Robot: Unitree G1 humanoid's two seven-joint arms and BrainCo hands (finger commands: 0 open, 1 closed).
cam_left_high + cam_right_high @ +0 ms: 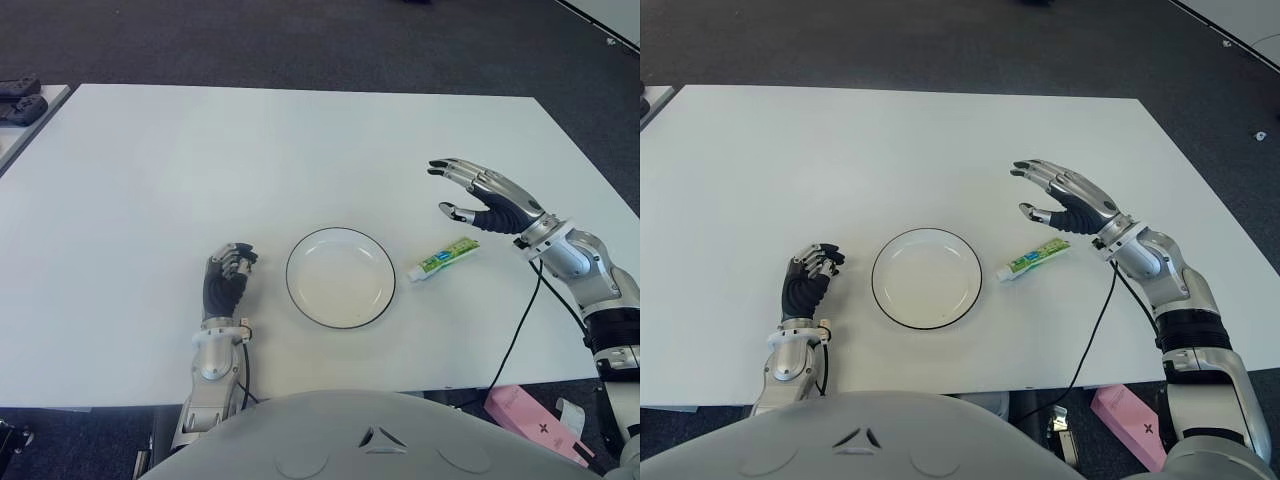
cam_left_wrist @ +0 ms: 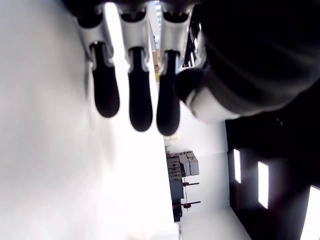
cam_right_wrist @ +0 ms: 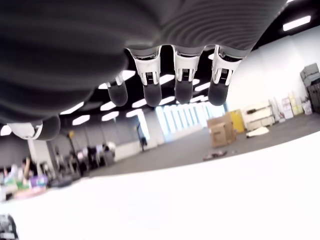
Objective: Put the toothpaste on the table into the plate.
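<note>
A small green and white toothpaste tube (image 1: pixel 443 258) lies flat on the white table (image 1: pixel 300 150), just right of the plate. The white plate (image 1: pixel 340 276) with a dark rim sits near the table's front edge and holds nothing. My right hand (image 1: pixel 478 196) hovers above and slightly behind the tube, fingers spread and holding nothing; its fingertips (image 3: pixel 183 91) show bare in the right wrist view. My left hand (image 1: pixel 226 275) shows left of the plate with its fingers (image 2: pixel 140 100) curled and nothing in them.
A black cable (image 1: pixel 520 330) hangs from my right forearm over the table's front right edge. A pink box (image 1: pixel 535 420) lies on the floor below. Dark objects (image 1: pixel 20 100) sit on a side surface at far left.
</note>
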